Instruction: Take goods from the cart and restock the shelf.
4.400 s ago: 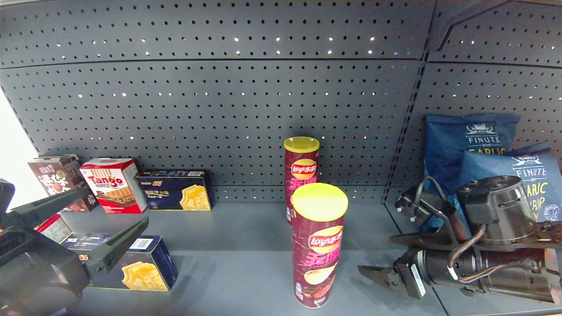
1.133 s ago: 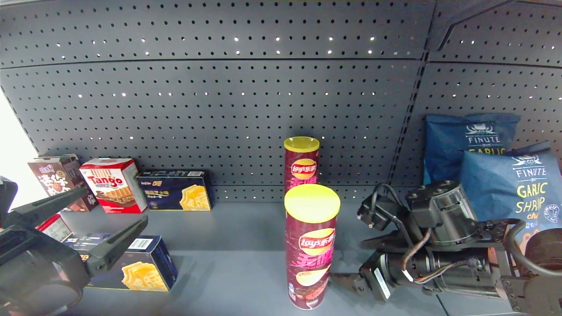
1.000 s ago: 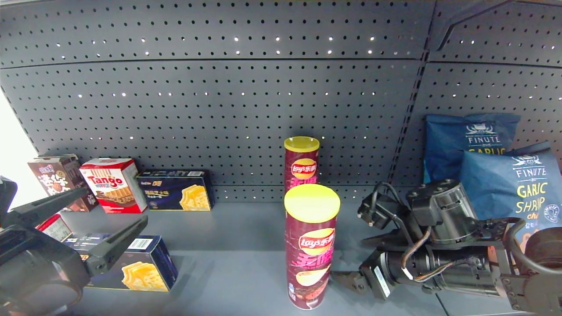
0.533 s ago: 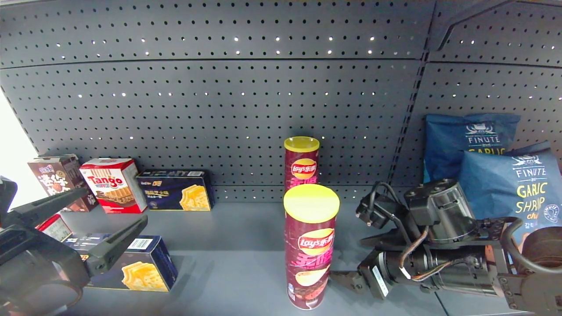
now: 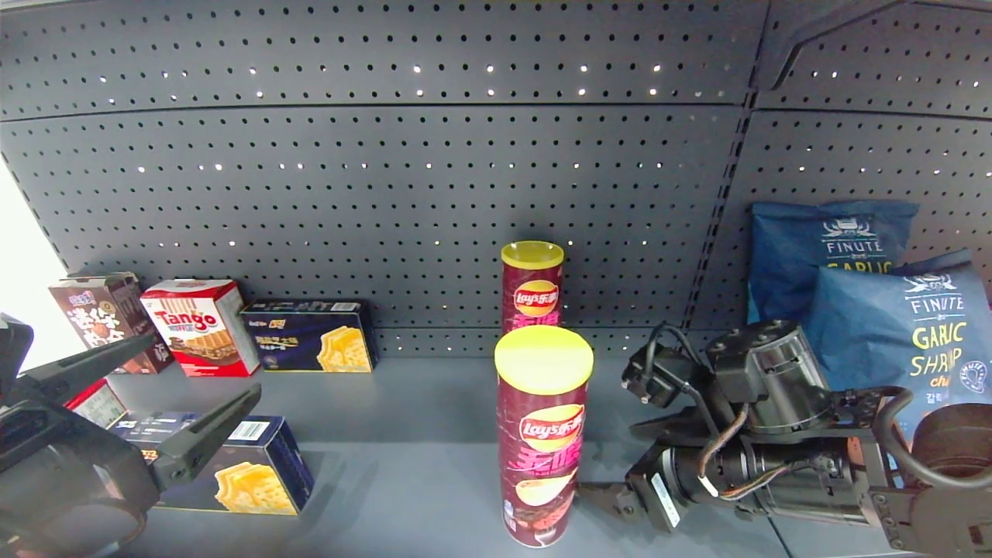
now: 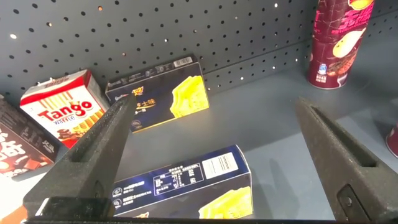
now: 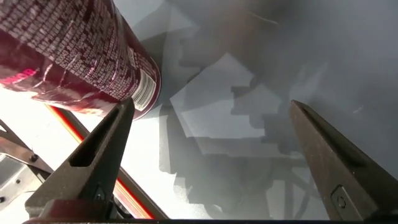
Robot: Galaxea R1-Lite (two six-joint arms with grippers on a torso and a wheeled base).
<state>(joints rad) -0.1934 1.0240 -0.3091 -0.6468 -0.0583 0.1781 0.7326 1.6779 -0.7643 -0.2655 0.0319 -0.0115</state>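
maroon chip can (image 5: 542,442) stands beside right gripper (image 5: 612,461).

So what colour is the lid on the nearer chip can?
Yellow lid, clearest in head view.

I saw a matt grey metal shelf (image 5: 434,434) and perforated back panel (image 5: 387,194), a glossy chip can (image 5: 541,457) with a smooth plastic lid (image 5: 544,359), a glossy cardboard wafer box (image 5: 310,335), and a matt blue crisp bag (image 5: 907,333).

Head overlooks shelf (image 5: 434,418), wrists close, can (image 5: 542,442) shared
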